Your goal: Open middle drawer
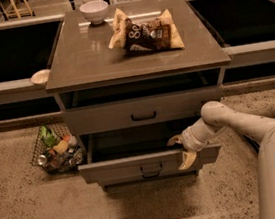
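Clearly pulled out, the middle drawer sits low in the centre of the frame, grey-brown with a small black bar handle. My end effector is at its right front rim, fingers spread apart. The drawer's inside is too dark to read, and my arm is cut off at the lower right.

Arm from R, gripper low ctr-R, fingers apart.

Table carries white bowl at far edge, left of centre, snack bag right of centre; gripper below front-right corner.
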`<state>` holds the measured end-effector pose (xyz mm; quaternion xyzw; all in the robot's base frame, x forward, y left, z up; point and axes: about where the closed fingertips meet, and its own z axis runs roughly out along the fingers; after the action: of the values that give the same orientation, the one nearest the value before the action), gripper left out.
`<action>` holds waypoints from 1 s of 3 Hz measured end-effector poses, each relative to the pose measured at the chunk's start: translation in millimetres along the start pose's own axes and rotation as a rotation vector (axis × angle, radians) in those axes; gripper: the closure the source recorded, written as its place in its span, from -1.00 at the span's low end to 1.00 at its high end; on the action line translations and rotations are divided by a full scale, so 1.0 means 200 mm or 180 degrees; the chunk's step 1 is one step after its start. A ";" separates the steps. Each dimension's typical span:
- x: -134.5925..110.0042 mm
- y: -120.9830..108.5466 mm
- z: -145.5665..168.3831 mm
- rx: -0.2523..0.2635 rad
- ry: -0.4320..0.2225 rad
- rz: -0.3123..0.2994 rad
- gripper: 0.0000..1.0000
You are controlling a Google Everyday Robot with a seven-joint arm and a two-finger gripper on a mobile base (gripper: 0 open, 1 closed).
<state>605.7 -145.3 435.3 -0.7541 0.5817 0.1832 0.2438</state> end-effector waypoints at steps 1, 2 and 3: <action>-0.03 0.04 0.05 -0.0163 0.0040 -0.0082 -1.00; -0.04 0.16 0.15 -0.0512 0.0130 -0.0034 -0.95; -0.05 0.21 0.17 -0.0638 0.0175 0.0000 -0.52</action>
<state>562.6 -126.7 406.0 -0.7794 0.5669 0.2198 0.1511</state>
